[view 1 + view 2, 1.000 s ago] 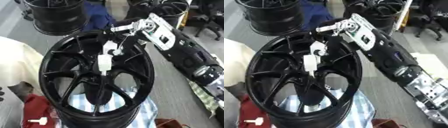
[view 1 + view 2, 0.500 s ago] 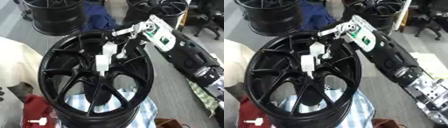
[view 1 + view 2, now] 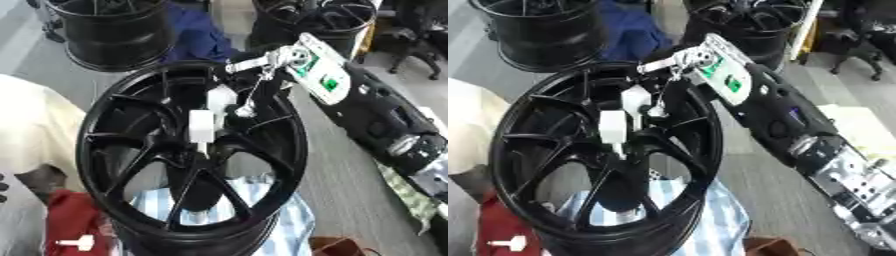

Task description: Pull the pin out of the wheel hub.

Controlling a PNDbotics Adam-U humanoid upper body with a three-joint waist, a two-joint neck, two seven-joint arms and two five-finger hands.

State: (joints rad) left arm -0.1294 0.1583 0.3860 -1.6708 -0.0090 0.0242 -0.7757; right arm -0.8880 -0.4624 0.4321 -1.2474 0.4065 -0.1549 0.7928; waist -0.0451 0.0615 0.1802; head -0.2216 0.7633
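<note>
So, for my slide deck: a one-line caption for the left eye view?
Right hand reaches over the black wheel hub toward the white pin at its centre.

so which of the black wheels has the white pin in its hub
The big near wheel standing on the striped cloth, with the white pin at its centre and the right hand over it. The two far wheels show no pin.

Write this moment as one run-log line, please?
right hand: over wheel hub, fingers around top of white pin | pin: in hub | left hand: out of view
</note>
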